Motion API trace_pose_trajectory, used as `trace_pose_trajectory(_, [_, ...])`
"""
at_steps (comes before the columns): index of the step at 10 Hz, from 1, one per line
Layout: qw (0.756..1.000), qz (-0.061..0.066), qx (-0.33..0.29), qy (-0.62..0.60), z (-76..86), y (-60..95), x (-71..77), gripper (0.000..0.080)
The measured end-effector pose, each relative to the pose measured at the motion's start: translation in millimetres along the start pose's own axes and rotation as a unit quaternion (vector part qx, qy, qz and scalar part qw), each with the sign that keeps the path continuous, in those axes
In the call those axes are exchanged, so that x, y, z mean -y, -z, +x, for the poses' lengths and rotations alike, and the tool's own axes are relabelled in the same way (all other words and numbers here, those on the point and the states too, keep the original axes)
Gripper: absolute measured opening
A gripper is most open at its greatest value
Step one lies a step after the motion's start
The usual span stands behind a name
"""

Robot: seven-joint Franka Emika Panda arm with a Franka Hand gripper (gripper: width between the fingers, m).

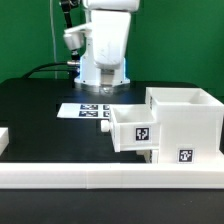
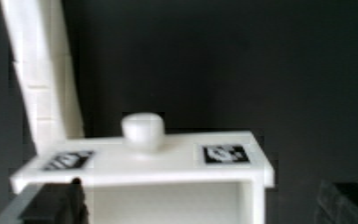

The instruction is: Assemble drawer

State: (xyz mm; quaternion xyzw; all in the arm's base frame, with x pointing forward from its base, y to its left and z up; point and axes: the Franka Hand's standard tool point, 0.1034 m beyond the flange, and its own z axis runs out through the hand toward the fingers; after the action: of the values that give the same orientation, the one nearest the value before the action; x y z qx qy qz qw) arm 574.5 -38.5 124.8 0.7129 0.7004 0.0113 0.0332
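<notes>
The white drawer shell [image 1: 186,122] stands at the exterior view's right, open on top, with a tag low on its front. One small tray [image 1: 134,127] with a tag sticks out of the shell's side. In the wrist view the tray [image 2: 158,165] shows a round knob [image 2: 144,129] and two tags. My gripper [image 1: 101,88] hangs over the table behind the tray, apart from it. In the wrist view the gripper [image 2: 197,205] is open, with dark fingertips [image 2: 51,205] at both lower corners, holding nothing. A second tray's front shows below the open tray.
The marker board [image 1: 84,110] lies flat on the black table to the left of the tray in the exterior view. A long white border rail [image 1: 90,177] runs along the front edge, and a rail end [image 1: 4,139] shows at the exterior view's left. The low white border rail lies beside the tray.
</notes>
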Motion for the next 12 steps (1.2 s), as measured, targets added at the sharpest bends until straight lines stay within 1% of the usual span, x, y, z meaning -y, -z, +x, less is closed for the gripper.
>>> trace_pose_trajectory(1, [1.000,-0.002,-0.002,0.007,-9.1,-9.7,3.3,0.0649])
trace_pose_trajectory(2, [1.000,0.007,-0.005,0.011,-15.7,-21.8,8.9,0.0649])
trace_pose_trajectory(3, [1.000,0.011,-0.008,0.019,-18.9,-32.0,11.4,0.0649])
trace_pose_trajectory(4, [1.000,0.019,-0.011,0.020,-18.5,-43.2,16.0,0.0649])
trace_pose_trajectory(5, [0.999,0.024,-0.015,0.022,-17.7,-53.4,20.4,0.0649])
trace_pose_trajectory(6, [0.999,0.030,-0.016,0.022,-16.7,-59.3,25.2,0.0649])
trace_pose_trajectory(7, [0.999,0.034,-0.018,0.021,-13.5,-63.6,28.5,0.0649])
trace_pose_trajectory(8, [0.999,0.038,-0.020,0.019,-6.8,-67.9,30.3,0.0649])
trace_pose_trajectory(10, [0.999,0.037,-0.022,0.017,4.5,-66.6,28.2,0.0649])
trace_pose_trajectory(12, [0.999,0.037,-0.023,0.006,19.6,-65.9,27.5,0.0649])
